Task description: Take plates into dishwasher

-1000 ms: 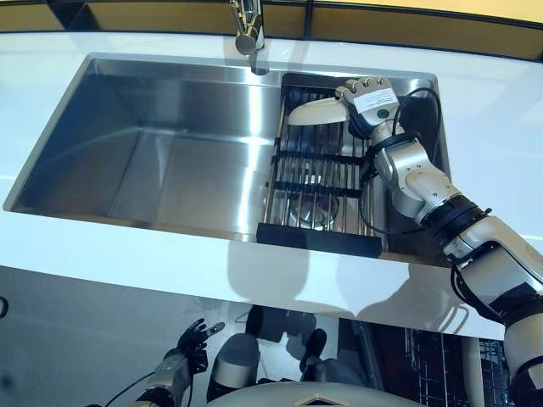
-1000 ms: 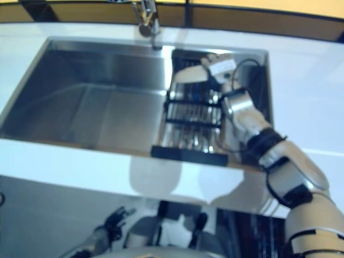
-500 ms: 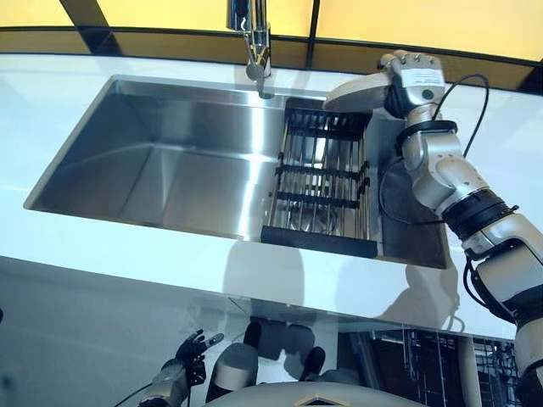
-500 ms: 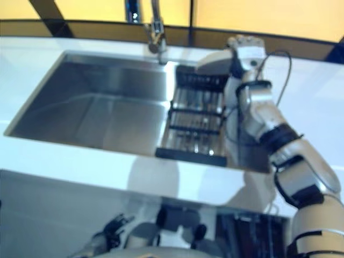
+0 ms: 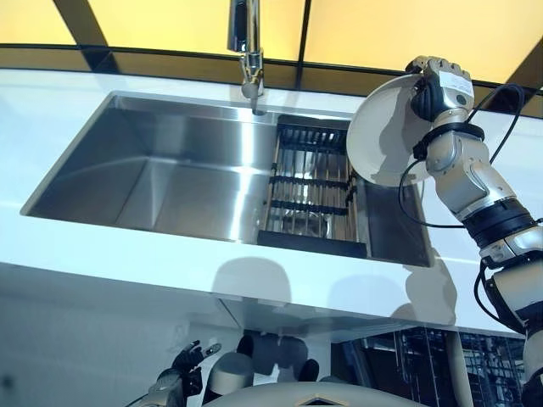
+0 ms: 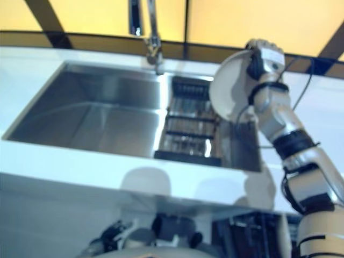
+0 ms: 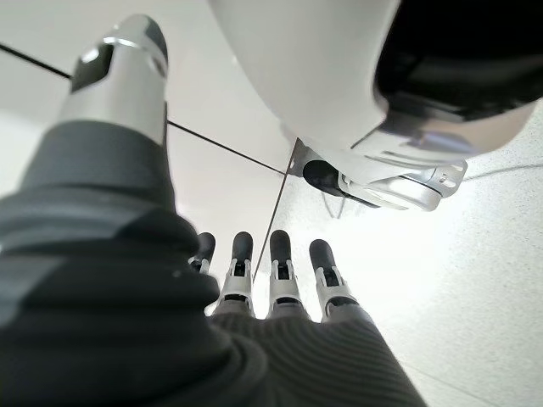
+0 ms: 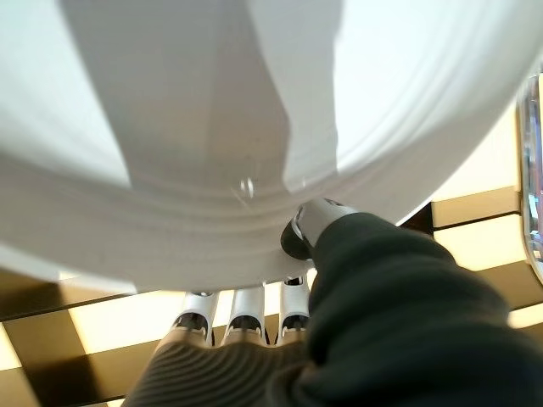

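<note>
Nearest, below the table's front edge, the left hand point(image 5: 188, 363) is seen hanging low with its fingers point(image 7: 280, 263) straight and spread; nothing is held in it. Above it the white table point(image 5: 127, 263) is crossed by its front rim, and a stainless steel sink point(image 5: 161, 170) is set into it. A black dish rack point(image 5: 312, 191) is seated in the sink's right part, apart from the sink's right wall, with something metallic seen low among its bars. At the sink's far edge a chrome faucet point(image 5: 247, 51) is mounted, just left of the rack's far end. Above the sink's far right corner a white plate point(image 5: 383, 131) is held up on edge, clear of the rack, its face turned toward the sink. It is pinched at its rim by the right hand point(image 5: 434, 80): the thumb point(image 8: 310, 222) is pressed on one face and the fingers point(image 8: 242, 309) are closed behind the other.
</note>
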Tool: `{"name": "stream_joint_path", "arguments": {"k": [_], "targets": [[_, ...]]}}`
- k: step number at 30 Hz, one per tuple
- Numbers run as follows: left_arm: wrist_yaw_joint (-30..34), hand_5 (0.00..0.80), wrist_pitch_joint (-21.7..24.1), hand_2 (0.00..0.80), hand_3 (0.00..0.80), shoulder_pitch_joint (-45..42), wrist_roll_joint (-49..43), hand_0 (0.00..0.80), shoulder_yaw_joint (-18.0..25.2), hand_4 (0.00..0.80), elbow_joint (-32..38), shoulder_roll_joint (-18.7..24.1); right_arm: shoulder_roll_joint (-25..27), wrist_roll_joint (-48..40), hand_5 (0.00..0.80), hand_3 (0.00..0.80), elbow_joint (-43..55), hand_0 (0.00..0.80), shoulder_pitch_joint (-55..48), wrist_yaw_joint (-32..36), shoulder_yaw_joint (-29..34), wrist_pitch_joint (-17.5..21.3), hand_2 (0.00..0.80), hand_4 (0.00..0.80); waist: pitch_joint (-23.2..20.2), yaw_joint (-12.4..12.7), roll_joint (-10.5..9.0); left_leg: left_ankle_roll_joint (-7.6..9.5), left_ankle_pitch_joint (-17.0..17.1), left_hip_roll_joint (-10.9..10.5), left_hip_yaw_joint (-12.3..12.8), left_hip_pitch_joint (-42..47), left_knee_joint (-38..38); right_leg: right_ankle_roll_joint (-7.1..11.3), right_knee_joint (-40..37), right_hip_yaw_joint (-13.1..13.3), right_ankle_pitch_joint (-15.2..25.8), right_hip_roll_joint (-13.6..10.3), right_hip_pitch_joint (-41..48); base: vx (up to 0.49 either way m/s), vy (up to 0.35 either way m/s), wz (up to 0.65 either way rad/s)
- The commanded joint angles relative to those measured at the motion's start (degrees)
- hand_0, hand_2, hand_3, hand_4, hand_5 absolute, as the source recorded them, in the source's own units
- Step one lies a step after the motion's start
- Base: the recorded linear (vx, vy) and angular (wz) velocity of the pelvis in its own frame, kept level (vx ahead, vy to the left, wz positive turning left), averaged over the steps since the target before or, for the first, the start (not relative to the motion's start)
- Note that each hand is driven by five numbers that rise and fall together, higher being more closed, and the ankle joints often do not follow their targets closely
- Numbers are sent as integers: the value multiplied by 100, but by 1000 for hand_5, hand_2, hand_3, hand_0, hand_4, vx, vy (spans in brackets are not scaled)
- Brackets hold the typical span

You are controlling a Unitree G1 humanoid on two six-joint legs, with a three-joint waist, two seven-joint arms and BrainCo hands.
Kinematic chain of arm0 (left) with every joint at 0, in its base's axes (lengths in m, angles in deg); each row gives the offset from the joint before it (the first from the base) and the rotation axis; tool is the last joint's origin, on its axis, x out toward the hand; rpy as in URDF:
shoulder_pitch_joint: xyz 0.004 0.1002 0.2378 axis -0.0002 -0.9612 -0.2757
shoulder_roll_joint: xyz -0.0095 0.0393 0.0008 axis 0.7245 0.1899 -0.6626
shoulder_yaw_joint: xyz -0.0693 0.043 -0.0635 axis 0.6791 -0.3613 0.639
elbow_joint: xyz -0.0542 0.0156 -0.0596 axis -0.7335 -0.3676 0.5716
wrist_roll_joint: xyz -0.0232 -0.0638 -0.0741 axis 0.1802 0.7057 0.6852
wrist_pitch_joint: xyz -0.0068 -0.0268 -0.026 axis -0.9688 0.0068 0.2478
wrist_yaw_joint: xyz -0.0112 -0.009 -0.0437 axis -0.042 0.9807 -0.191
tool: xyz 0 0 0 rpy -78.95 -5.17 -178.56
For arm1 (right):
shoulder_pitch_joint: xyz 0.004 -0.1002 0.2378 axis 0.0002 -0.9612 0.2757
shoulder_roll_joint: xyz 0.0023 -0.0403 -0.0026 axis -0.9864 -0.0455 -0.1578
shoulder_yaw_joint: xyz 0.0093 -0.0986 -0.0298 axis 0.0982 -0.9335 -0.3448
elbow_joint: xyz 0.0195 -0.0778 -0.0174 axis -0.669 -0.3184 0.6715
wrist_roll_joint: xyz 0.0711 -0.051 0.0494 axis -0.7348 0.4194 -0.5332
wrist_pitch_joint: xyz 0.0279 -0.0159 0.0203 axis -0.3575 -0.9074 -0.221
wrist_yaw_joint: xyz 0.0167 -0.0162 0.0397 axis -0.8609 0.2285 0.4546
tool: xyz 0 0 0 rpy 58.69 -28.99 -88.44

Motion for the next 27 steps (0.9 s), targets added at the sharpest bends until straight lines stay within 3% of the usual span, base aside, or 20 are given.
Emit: {"name": "stream_joint_path", "arguments": {"k": [1, 11, 27], "targets": [[66, 0, 15, 0, 0, 271, -272, 0, -11, 0, -239, 158, 560, -225, 800, 800, 279, 800, 98, 16, 191, 166, 800, 800, -228, -37, -265, -149, -538, 204, 243, 371, -8, 744, -17, 309, 31, -642, 163, 29, 5, -19], [22, 0, -68, 0, 0, 327, -257, 0, 79, 0, -232, 155, 1034, -451, 800, 800, 734, 800, -953, 712, 1091, 361, 800, 800, -231, -393, -384, -100, -655, 220, 480, 507, -8, 767, -17, 648, 53, -582, 144, 15, -3, -16], [-49, 0, -19, 0, 0, 355, -150, 0, 163, 0, -322, 184, 1950, -954, 800, 800, 919, 800, -1706, 1001, 2104, 466, 800, 800, -277, -836, -546, -61, -734, 292, 852, 623, -8, 775, -17, 1064, 106, -433, 46, 3, -4, -15]]}}
